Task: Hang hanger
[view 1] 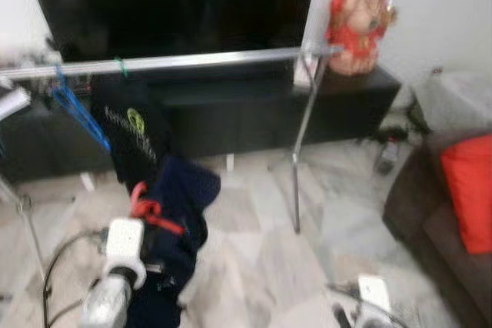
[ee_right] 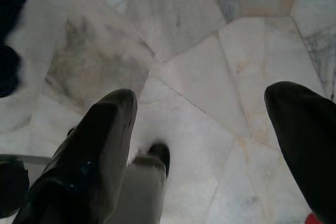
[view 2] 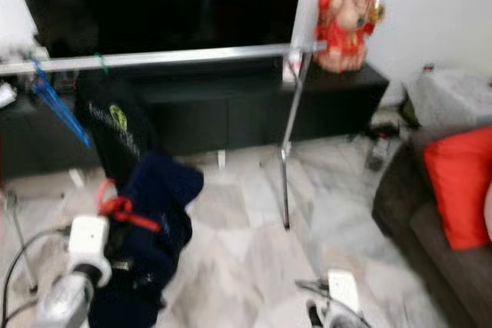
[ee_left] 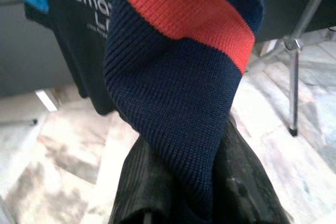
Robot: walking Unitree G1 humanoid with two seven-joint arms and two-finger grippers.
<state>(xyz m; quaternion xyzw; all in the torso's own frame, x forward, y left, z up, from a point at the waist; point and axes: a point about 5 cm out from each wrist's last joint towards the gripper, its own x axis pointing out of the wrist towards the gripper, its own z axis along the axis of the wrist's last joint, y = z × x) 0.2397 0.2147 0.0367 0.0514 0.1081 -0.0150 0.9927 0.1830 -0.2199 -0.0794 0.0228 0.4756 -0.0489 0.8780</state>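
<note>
The left end effector (ee_left: pixel 178 203) is clamped on a navy knitted garment with an orange-red band (view 1: pixel 178 213), which hides part of the red hanger inside it. The garment hangs below the long silver metal clothes rail (view 1: pixel 192 60), at 7 o'clock in the head view. The right end effector (ee_right: pixel 210 140) hangs idle over the marble floor (ee_right: pixel 199 40), fingers apart.

Judgement: raise the load above the rail before moving toward it. Bare rail lies toward 12 o'clock, between the black printed T-shirt (view 1: pixel 134 132) and the rail's upright post (view 1: pixel 304 128); avoid the blue plastic hanger (view 1: pixel 77 109).
</note>
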